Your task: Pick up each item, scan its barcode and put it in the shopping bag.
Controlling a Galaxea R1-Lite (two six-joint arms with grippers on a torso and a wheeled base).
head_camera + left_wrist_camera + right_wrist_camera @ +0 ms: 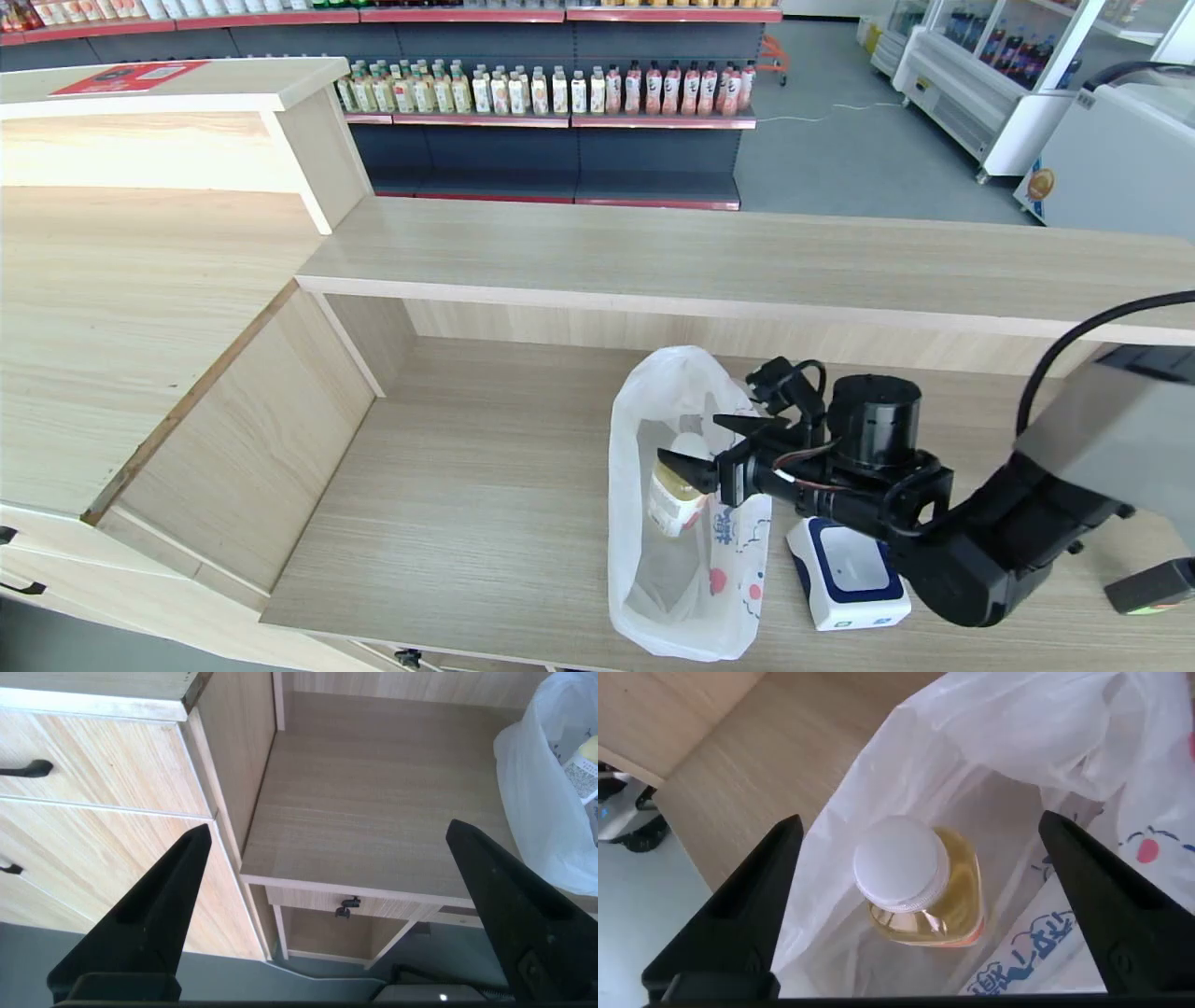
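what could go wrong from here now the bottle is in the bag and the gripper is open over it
1. The right gripper hangs open at the mouth of the shopping bag. On pulling back, a finger could catch the thin plastic and drag the bag.
2. The bottle looks tilted inside the soft, unsupported bag, so the bag may slump or tip.
3. The scanner sits beside the bag, under the right arm, and could get bumped.
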